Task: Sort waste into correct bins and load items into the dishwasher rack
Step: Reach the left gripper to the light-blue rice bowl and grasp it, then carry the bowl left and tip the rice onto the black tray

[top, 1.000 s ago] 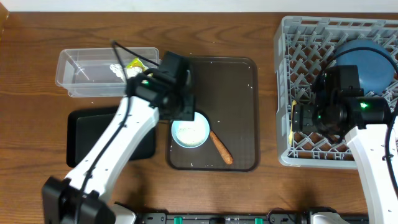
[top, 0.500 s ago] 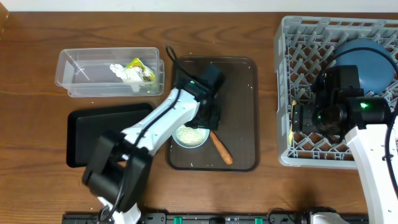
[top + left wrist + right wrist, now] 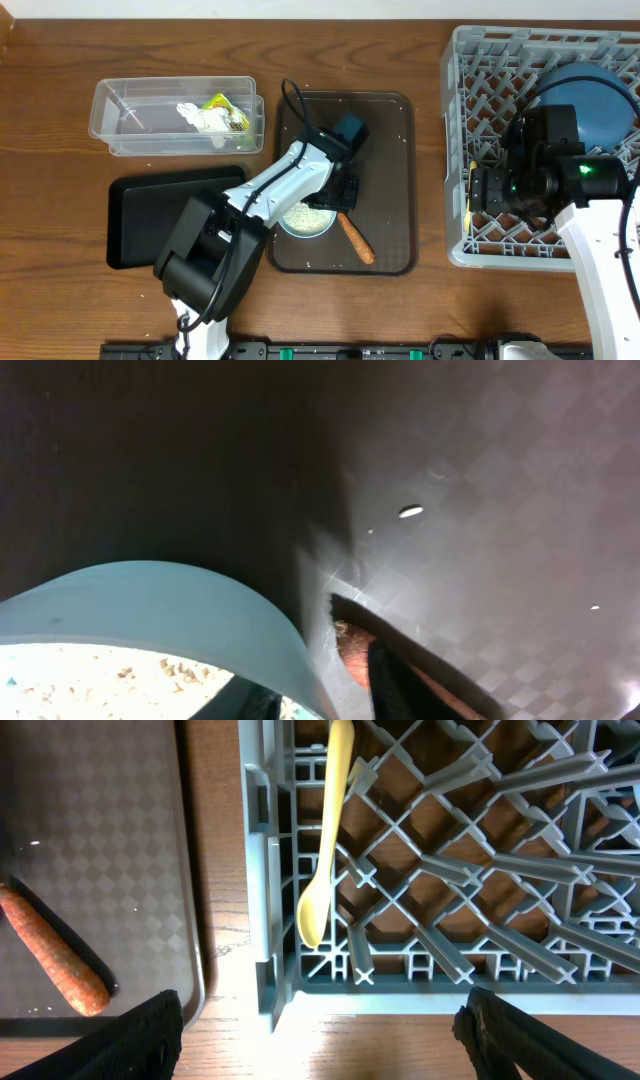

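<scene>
The light blue cup [image 3: 303,217] holds white rice and stands on the dark brown tray [image 3: 385,140]. My left gripper [image 3: 340,195] is at the cup's right rim. In the left wrist view one finger is inside the cup [image 3: 150,610] and one outside, closing on its wall. The orange carrot stick [image 3: 356,239] lies just right of the cup. The clear tub [image 3: 135,120] holds the tissue [image 3: 192,113] and the wrapper [image 3: 225,108]. The rack [image 3: 480,90] holds the blue plate [image 3: 592,95] and the yellow spoon [image 3: 328,830]. My right gripper [image 3: 320,1025] is open and empty at the rack's front left corner.
The flat black tray [image 3: 140,215] lies left of the brown tray, below the clear tub. A few rice grains dot the brown tray. The carrot stick also shows in the right wrist view [image 3: 55,950]. No white bowl or pinkish cup is in view.
My left arm swung from the cup's upper left across to its right rim and lowered onto it. The cup, the carrot stick and the right arm have not moved.
</scene>
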Robot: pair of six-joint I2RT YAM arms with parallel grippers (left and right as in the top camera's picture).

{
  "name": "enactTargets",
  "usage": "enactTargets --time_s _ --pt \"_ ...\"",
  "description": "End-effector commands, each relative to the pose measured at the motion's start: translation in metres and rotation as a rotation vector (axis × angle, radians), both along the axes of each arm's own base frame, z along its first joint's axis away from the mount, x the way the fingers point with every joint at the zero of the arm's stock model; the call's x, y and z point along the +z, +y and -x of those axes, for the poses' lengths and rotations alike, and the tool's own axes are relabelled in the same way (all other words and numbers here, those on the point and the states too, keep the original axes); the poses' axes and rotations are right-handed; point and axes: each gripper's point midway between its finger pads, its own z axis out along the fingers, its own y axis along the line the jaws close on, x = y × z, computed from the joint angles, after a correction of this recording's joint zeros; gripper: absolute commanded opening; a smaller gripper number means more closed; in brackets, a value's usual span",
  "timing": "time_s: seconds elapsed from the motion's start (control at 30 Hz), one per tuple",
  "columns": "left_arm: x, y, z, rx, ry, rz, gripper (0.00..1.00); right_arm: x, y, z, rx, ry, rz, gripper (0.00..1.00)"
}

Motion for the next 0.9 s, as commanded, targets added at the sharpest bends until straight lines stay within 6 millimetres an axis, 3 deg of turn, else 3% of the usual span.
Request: enactTargets --time_s 0.0,0.37,0.57,0.73,0.87 --pt "-0.004 -0.004 0.006 -0.01 0.013 -0.004 0.26 0.004 -0.002 -0.003 -0.01 -0.012 -0.005 0.88" --pt "-0.006 -0.008 0.013 -0.069 -0.039 -0.083 0.19 0.004 -0.002 -0.003 -0.01 -0.013 -0.005 0.88" --pt "-0.006 -0.01 0.015 -0.078 -0.044 -0.09 0.06 0.004 -0.002 -0.002 -0.01 -0.011 -0.005 0.87" --pt "-0.002 0.013 0.008 -0.074 -0.096 -0.21 0.06 0.004 -0.002 -0.002 -0.01 -0.009 -0.005 0.87" --pt "0.015 0.024 0.006 -0.073 -0.127 -0.258 0.06 0.004 -0.002 -0.002 -0.01 -0.009 -0.005 0.87"
